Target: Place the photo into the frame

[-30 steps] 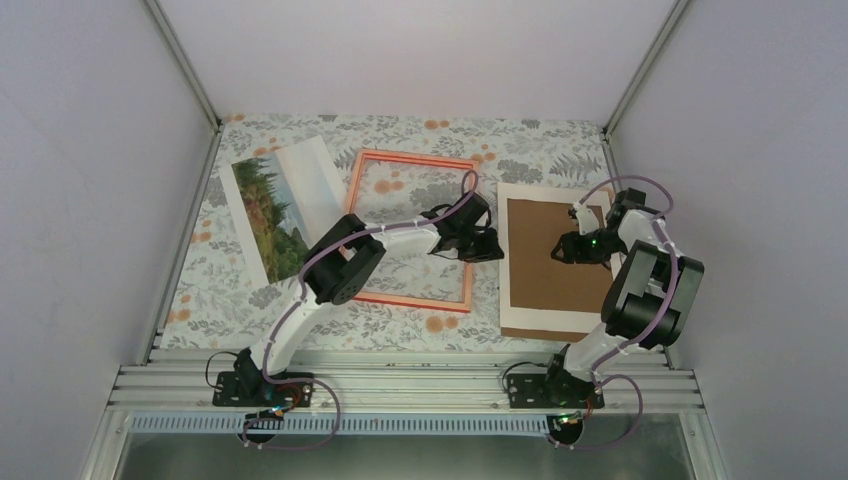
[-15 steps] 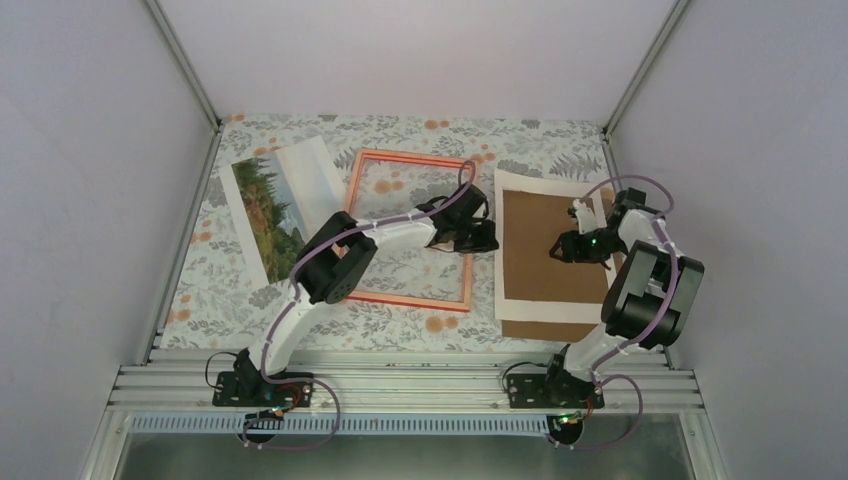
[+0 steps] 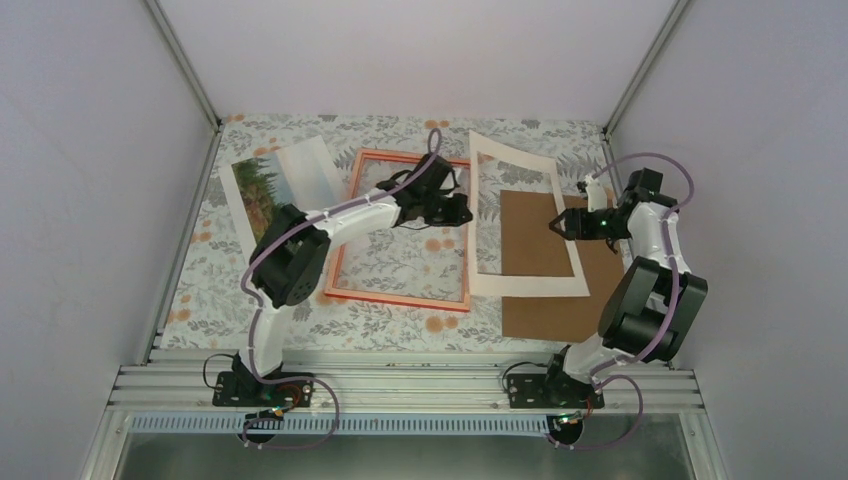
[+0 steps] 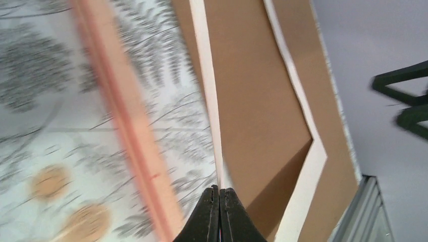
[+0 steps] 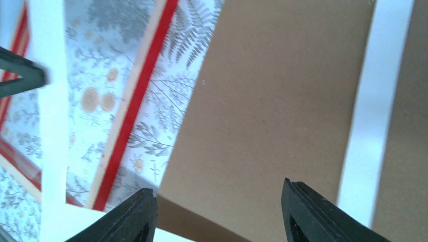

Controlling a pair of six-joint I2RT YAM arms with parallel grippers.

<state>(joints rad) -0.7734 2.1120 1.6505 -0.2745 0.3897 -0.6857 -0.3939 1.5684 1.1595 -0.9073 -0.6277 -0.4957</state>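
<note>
Left tool (image 4: 220,190) clamps the white mat's (image 4: 211,101) edge, frame (image 4: 121,111) just beside; right tool (image 5: 217,190) gapes.

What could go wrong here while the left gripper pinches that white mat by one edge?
1. The left gripper grips the white mat only on one thin strip, and the mat is tilted above the brown backing board. It could slip out or crease.
2. The mat's near left corner sits close to the frame. Swinging the mat across might catch that rail and shove the frame.
3. The right gripper stands open over the board, beside the mat's right strip, and might snag it.
</note>
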